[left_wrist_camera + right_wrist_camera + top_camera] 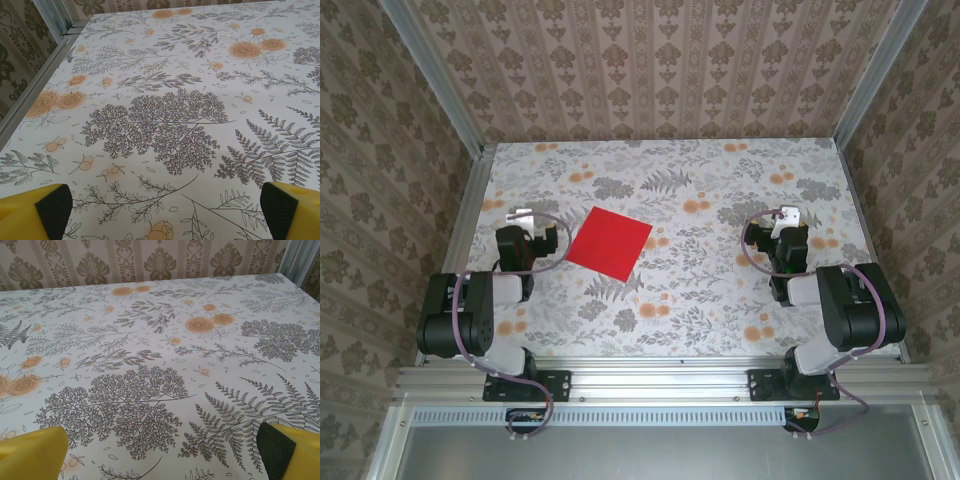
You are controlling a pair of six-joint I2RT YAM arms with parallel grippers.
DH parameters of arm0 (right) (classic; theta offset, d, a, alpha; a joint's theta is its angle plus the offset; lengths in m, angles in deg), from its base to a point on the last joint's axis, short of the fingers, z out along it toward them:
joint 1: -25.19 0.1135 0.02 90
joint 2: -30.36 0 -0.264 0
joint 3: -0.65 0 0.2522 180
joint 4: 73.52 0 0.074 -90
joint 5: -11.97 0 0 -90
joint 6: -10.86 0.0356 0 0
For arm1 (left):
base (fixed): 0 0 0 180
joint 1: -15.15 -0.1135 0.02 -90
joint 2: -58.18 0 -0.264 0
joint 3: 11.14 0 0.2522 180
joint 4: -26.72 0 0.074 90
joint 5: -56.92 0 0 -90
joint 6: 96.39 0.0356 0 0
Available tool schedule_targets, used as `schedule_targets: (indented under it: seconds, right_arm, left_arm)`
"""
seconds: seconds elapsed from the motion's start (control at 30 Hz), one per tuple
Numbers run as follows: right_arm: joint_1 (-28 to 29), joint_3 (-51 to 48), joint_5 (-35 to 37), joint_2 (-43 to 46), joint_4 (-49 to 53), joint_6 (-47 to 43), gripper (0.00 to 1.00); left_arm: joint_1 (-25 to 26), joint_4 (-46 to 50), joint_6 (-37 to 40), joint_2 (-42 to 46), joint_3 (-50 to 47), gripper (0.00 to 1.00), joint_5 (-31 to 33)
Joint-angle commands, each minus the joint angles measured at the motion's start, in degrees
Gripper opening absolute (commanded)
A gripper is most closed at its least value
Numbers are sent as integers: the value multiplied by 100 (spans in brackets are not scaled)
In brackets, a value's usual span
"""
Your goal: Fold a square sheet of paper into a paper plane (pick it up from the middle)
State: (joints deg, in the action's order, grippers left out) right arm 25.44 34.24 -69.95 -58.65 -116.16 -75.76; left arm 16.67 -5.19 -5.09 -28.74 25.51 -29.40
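The square sheet of paper [609, 245] is bright red and lies flat and uncreased on the floral table, turned slightly askew, left of centre. My left gripper [520, 217] rests just left of the sheet, apart from it. In the left wrist view that gripper [165, 215] stands open, its yellow fingers [35, 212] at the bottom corners with bare tabletop between them. My right gripper [787, 214] sits far to the right of the sheet. The right wrist view has that gripper [165, 450] open too, nothing between its fingers [32, 455].
The table [700, 300] has a floral cloth and is boxed in by patterned walls on three sides. Metal rails [470, 215] run along its left and right edges. Both arm bases [520, 380] stand at the near edge.
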Motion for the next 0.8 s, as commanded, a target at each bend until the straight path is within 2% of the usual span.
schedule_targets:
  seconds: [0.0,0.67,0.77]
  right_arm:
    - [-7,106,-113,24,50,84,100]
    - [-7,51,-110,33,-37,92,100]
    - [-8,-129,-4,234,-223,108,100]
  left_arm:
    - [-1,-14,107,-31,108,100,-25]
    - [-11,-79,98,-10,67,100,-58]
    - [-11,269,11,248,152,100,104]
